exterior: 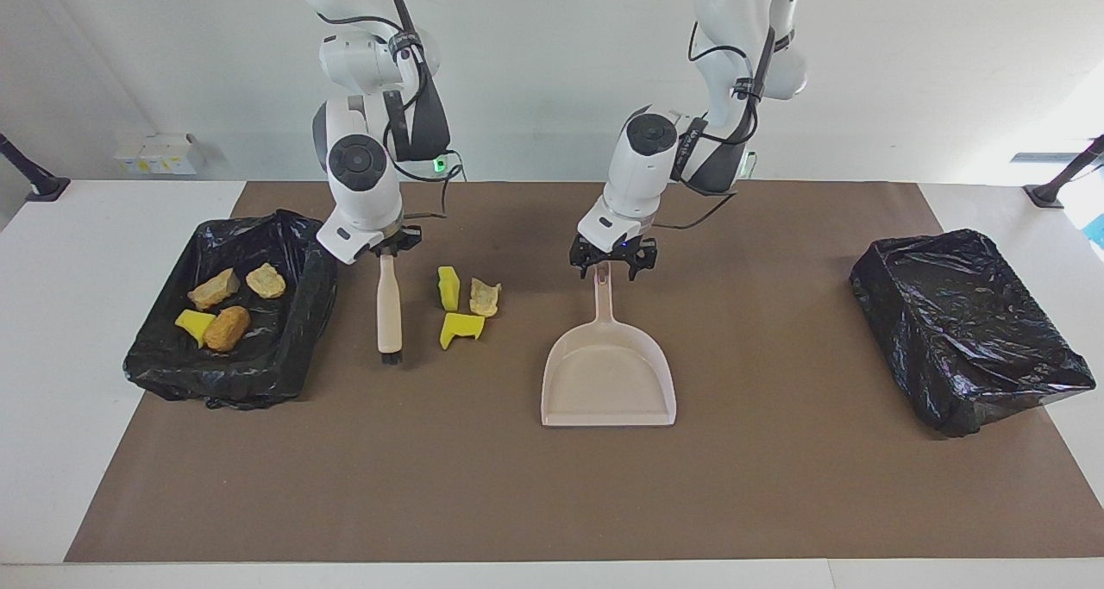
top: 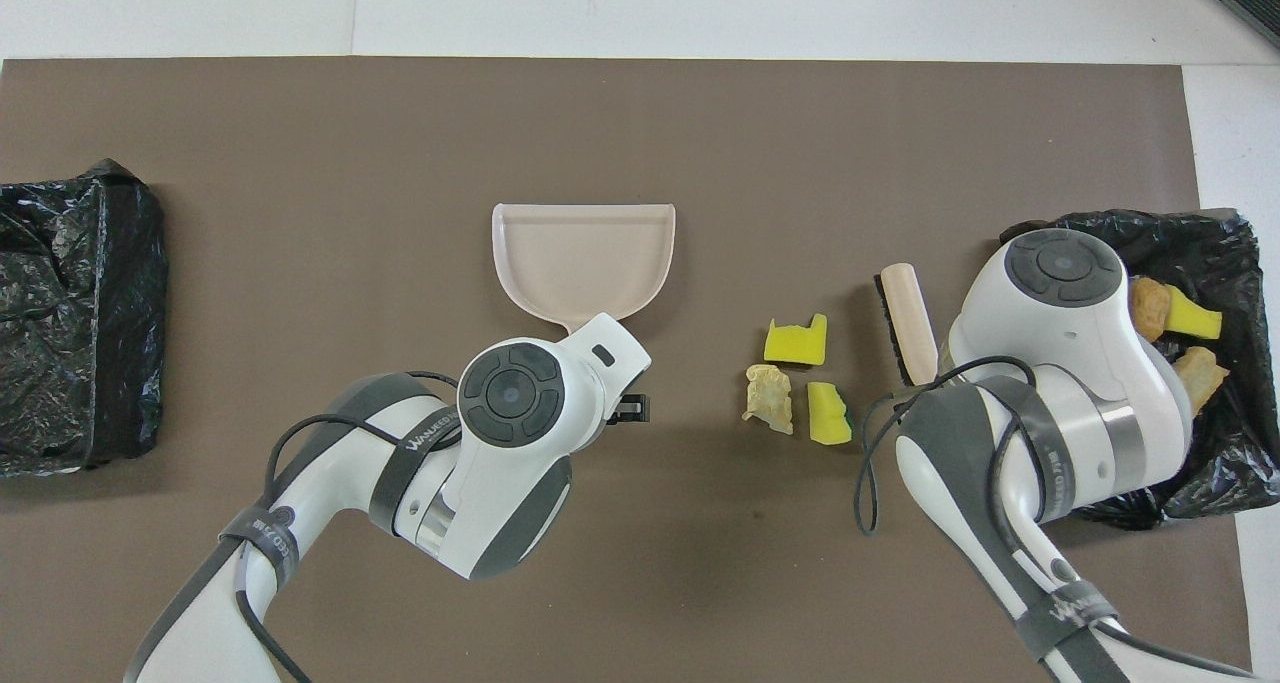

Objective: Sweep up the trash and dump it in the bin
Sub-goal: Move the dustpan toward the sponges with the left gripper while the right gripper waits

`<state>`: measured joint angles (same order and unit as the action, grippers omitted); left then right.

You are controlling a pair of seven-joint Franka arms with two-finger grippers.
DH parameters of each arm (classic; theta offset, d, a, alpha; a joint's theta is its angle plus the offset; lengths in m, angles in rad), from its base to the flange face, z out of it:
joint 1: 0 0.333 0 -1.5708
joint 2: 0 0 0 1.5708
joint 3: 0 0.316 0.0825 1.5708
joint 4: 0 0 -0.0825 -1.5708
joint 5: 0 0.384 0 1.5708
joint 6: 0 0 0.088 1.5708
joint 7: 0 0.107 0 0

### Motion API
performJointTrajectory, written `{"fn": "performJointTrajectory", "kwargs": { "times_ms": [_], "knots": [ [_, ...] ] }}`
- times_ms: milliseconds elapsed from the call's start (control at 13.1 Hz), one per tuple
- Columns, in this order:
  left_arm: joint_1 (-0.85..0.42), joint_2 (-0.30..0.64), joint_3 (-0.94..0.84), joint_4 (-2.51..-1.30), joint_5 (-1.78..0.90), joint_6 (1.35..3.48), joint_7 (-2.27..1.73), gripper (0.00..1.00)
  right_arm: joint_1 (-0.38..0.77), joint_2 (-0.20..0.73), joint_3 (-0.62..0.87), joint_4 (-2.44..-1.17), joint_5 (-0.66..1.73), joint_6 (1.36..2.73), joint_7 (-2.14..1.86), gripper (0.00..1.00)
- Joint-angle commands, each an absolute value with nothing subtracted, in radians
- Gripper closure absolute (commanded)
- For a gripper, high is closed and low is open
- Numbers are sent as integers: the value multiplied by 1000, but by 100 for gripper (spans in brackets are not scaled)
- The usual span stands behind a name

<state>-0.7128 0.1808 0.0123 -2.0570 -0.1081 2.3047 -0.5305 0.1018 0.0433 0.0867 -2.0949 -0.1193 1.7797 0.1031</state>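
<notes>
A white surface (exterior: 103, 253) carries a broad brown mat (exterior: 552, 485) that covers most of its top, leaving pale margins at both ends. A plain white wall (exterior: 552, 72) rises at the mat's robot-side edge, unevenly lit. Small white boxes (exterior: 157, 152) sit at the wall's foot. Black stand feet (exterior: 39, 184) flank the mat at either end.

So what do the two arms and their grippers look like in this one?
Both arms are glossy white with dark grey joint caps and bands, and loose black cables looping along them. The left gripper and right gripper are small, black and two-fingered. A green light glows by the right arm.
</notes>
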Motion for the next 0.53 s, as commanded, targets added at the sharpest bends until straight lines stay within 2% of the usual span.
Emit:
{"fn": "performJointTrajectory", "kwargs": {
  "times_ms": [0,76,153,229,305,458],
  "knots": [
    [-735,176,34,-2045,-66,2307,-514,54,91,25,95,-2123,-118,1775,83,100],
    [-732,178,31,-2040,-23,2309,-496,54,91,20,95,-2129,-115,1772,87,100],
    [-732,186,31,-2042,-23,2312,-492,59,92,17,95,-2131,-107,1757,89,100],
    [-736,184,31,-2042,-23,2303,-494,83,92,5,97,-2146,-100,1747,103,100],
    [-736,184,31,-2042,-23,2301,-494,99,95,-9,97,-2166,-71,1750,142,100],
    [-732,186,31,-2039,-21,2306,-492,100,104,-18,97,-2178,-19,1753,192,100]
  ]
}}
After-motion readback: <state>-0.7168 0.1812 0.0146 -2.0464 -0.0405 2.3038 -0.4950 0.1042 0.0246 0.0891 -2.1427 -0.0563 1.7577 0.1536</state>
